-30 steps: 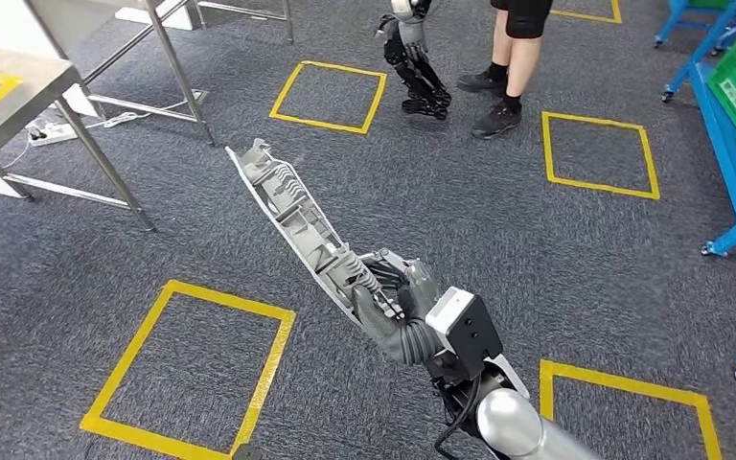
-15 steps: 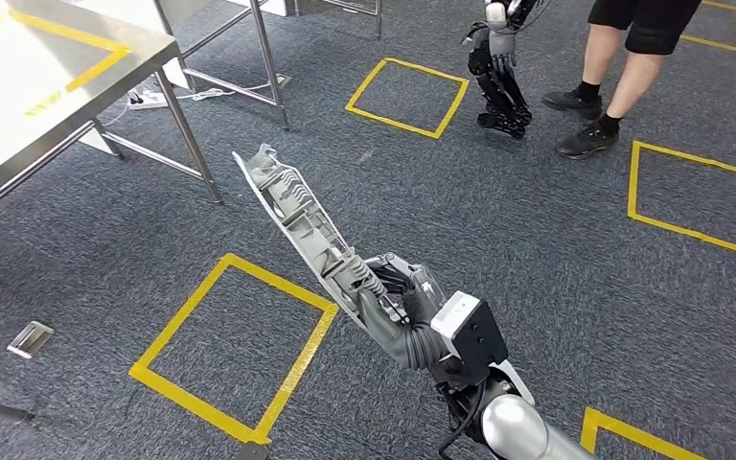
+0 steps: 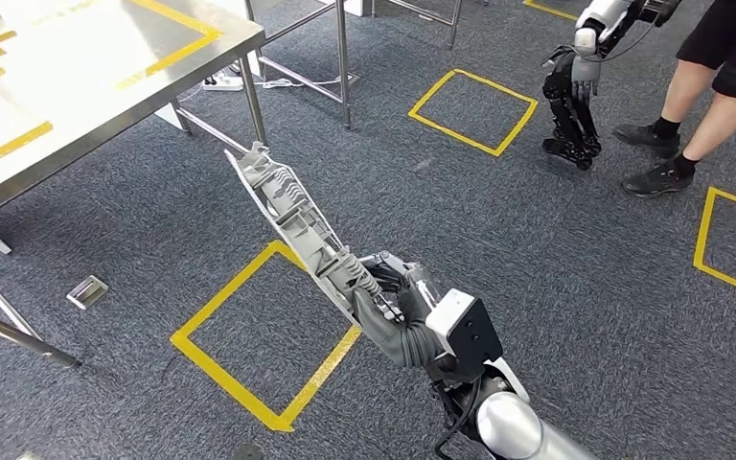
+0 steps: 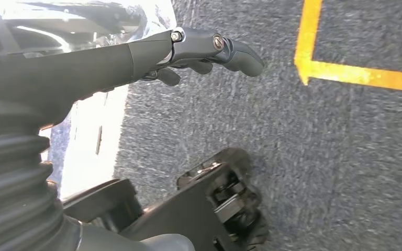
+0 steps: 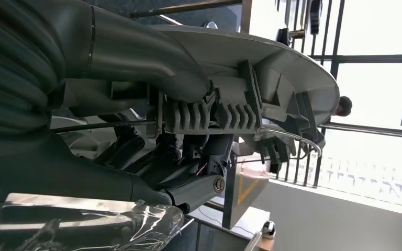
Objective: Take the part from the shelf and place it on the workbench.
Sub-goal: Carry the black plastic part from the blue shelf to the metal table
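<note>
A long grey plastic part (image 3: 297, 216), ribbed on its inner side, slants up and away from my right hand (image 3: 393, 307), which grips its lower end above the carpet. In the right wrist view the part (image 5: 272, 68) lies under the thick thumb with the dark fingers (image 5: 188, 191) curled beneath it. The steel workbench (image 3: 86, 67), marked with yellow tape, stands at the far left; the part's upper tip is close to its near corner but off it. My left hand (image 4: 136, 57) hangs over the carpet, fingers stretched out and holding nothing.
Workbench legs (image 3: 254, 120) come down just beyond the part's tip. A yellow taped square (image 3: 259, 335) lies on the floor below the part. A small metal piece (image 3: 87, 290) lies on the carpet at left. Another robot (image 3: 575, 86) and a person's legs (image 3: 700, 115) stand at the far right.
The whole picture has shifted to the right, so the camera has turned left; the workbench now takes up more of the upper left. My right hand still holds the part the same way.
</note>
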